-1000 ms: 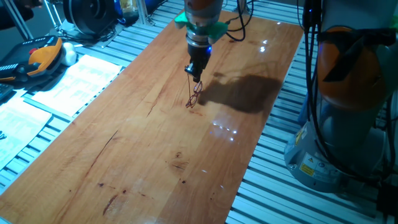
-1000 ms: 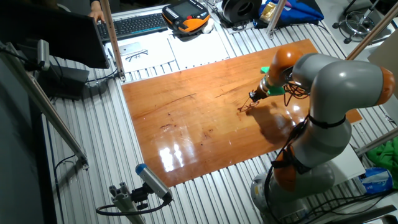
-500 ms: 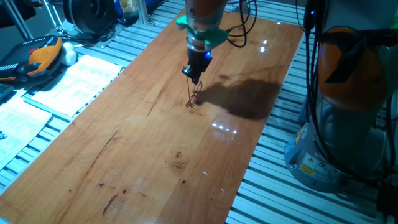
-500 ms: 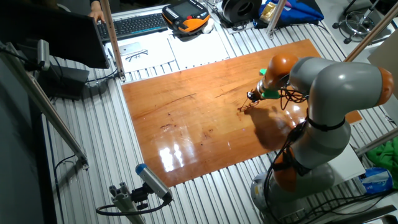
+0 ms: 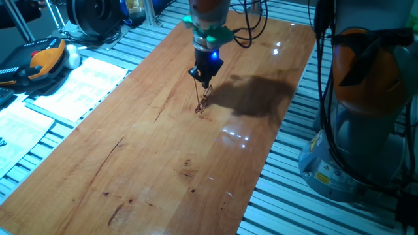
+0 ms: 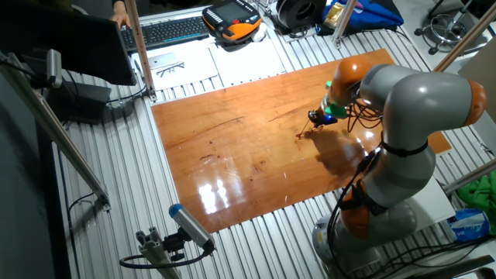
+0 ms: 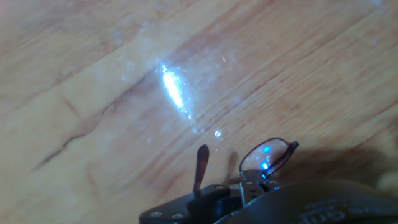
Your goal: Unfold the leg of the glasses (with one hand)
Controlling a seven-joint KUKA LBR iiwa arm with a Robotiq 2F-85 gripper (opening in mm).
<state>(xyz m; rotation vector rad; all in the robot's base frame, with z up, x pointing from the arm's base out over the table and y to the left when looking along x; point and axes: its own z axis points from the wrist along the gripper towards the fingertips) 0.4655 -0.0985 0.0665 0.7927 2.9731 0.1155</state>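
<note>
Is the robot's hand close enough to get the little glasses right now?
Probably yes. The hand sits right on top of the glasses on the wooden table, and nothing stands between them; whether it actually grips a leg is too small to tell.

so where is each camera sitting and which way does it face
One fixed view: past one short end of the table, looking along it; the gripper hangs over the glasses, arm base at right.
The other fixed view: high across a long side, looking down; the whole arm shows, gripper at the glasses.
Hand view: on the hand, facing the tabletop; glasses at the gripper's edge.
All share the glasses.
</note>
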